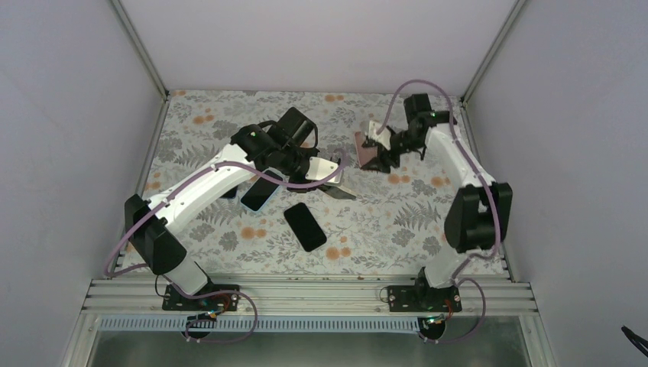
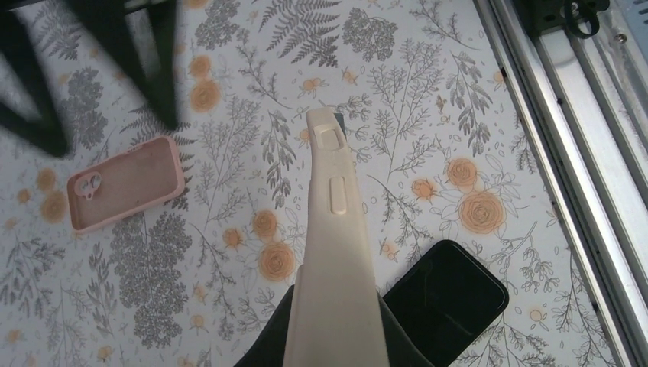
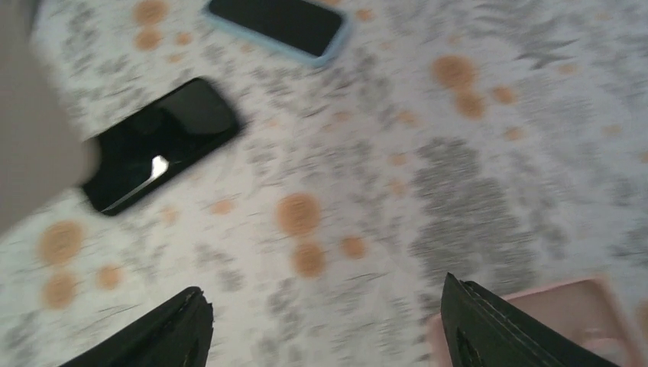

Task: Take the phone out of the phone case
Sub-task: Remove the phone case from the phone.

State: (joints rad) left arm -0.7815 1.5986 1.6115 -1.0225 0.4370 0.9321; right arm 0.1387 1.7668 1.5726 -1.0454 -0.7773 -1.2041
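Note:
My left gripper [image 1: 319, 171] is shut on a cream phone case [image 1: 330, 170] and holds it edge-on above the table; in the left wrist view the case [image 2: 336, 245] rises between my dark fingers [image 2: 264, 348]. I cannot tell whether a phone is inside it. A bare black phone [image 1: 305, 226] lies flat below it and also shows in the left wrist view [image 2: 447, 298]. An empty pink case [image 1: 367, 150] lies at the back. My right gripper [image 1: 382, 158] hovers open beside it, with the pink case [image 3: 581, 317] by its right finger [image 3: 497, 329].
A phone in a light-blue case [image 1: 259, 196] lies left of the black phone and shows in the right wrist view [image 3: 279, 23]. The floral mat [image 1: 397, 222] covers the table. A metal rail [image 1: 306, 294] runs along the near edge. White walls enclose the sides and back.

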